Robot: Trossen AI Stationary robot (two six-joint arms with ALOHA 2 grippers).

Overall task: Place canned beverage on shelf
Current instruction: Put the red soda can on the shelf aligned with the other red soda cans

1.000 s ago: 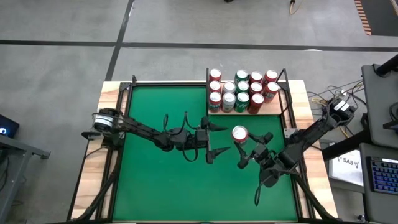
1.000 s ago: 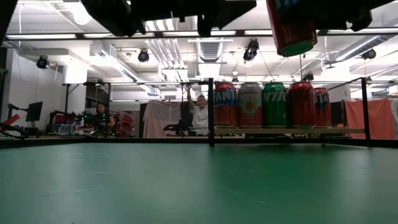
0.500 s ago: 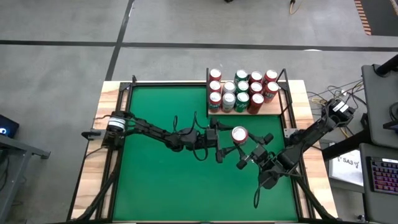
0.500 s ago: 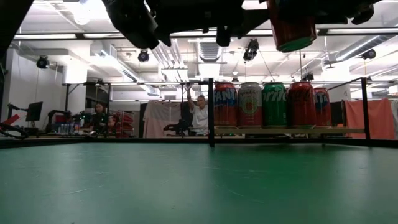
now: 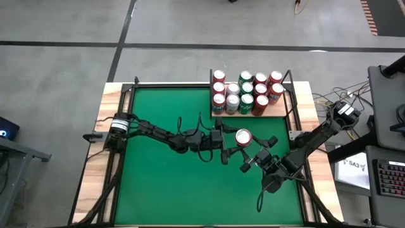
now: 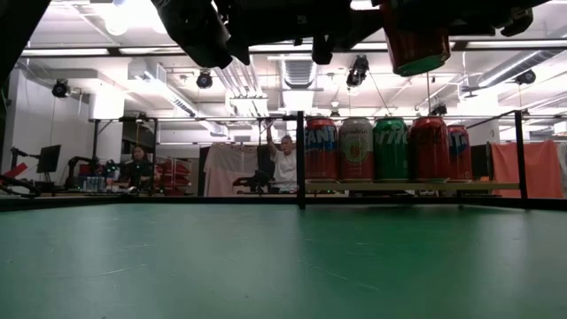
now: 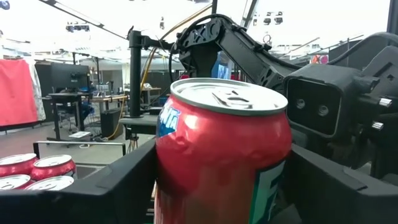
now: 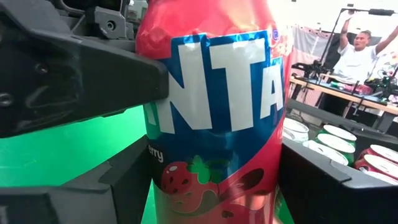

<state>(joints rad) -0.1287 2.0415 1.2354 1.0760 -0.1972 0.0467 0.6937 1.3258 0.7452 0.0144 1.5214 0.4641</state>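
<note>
High view shows the red strawberry Fanta can (image 5: 243, 136) held upright above the green desk (image 5: 158, 183), near the shelf (image 5: 251, 113) of cans at the far right, seemingly for a handover. The right gripper (image 5: 248, 154) grasps it low on the body, while the left gripper (image 5: 228, 149) has its fingers on either side; whether they touch, I cannot tell. Only the right wrist view reads the label clearly, with one left finger (image 8: 74, 78) in front of it. Low view alone shows the can clear of the desk.
</note>
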